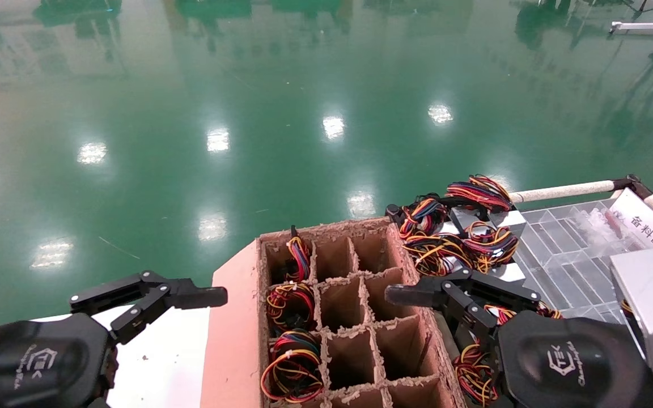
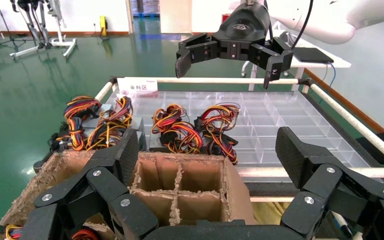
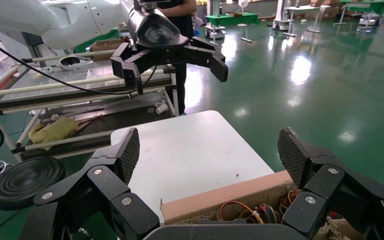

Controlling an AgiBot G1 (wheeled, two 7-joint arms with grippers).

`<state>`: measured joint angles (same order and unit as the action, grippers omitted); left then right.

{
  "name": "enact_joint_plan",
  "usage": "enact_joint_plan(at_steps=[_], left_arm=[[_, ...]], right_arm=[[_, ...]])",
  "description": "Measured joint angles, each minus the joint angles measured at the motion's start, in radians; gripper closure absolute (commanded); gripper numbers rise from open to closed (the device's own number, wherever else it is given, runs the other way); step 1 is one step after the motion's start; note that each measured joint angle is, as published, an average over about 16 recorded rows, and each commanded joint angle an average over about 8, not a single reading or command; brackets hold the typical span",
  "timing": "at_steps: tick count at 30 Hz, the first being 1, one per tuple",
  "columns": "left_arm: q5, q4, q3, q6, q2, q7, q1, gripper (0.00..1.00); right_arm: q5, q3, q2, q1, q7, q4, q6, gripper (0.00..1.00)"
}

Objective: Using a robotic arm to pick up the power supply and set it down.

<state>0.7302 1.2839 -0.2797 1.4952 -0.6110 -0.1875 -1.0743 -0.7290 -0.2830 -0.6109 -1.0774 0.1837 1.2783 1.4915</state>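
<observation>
While spread above box edges, both grippers' jaws: left gripper (image 1: 151, 297), right gripper (image 1: 445, 292).

Cardboard divider box (image 1: 355, 317): left column of cells plugged with wire bundles (image 1: 291, 306); middle and right columns open from above. Power supplies (image 1: 462, 232) with looped wires crowd the tray (image 1: 564, 255) edge beside the box. White table (image 3: 190, 150) surface bare. Both grippers, left gripper (image 1: 151, 297) and right gripper (image 1: 445, 294), hang spread, holding nothing.

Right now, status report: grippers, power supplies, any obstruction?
Left gripper open, empty, over white table. Right gripper open, empty, above power supplies beside cardboard divider box. Wire bundles tangled together.
</observation>
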Motion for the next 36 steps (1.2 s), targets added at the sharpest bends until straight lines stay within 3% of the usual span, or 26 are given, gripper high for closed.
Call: enact_joint_plan(at_steps=[23, 30, 36], left_arm=[[0.0, 0.0, 0.0, 0.0, 0.0, 0.0, 0.0, 1.0], [0.0, -0.001, -0.001, 0.0, 0.0, 0.0, 0.0, 1.0], [-0.001, -0.001, -0.001, 0.0, 0.0, 0.001, -0.001, 1.0]], right_arm=[[-0.032, -0.013, -0.01, -0.002, -0.006, -0.014, -0.012, 0.0], [-0.131, -0.067, -0.075, -0.041, -0.028, -0.088, -0.029, 0.0], [-0.251, -0.14, -0.179, -0.115, -0.074, -0.231, -0.025, 0.0]])
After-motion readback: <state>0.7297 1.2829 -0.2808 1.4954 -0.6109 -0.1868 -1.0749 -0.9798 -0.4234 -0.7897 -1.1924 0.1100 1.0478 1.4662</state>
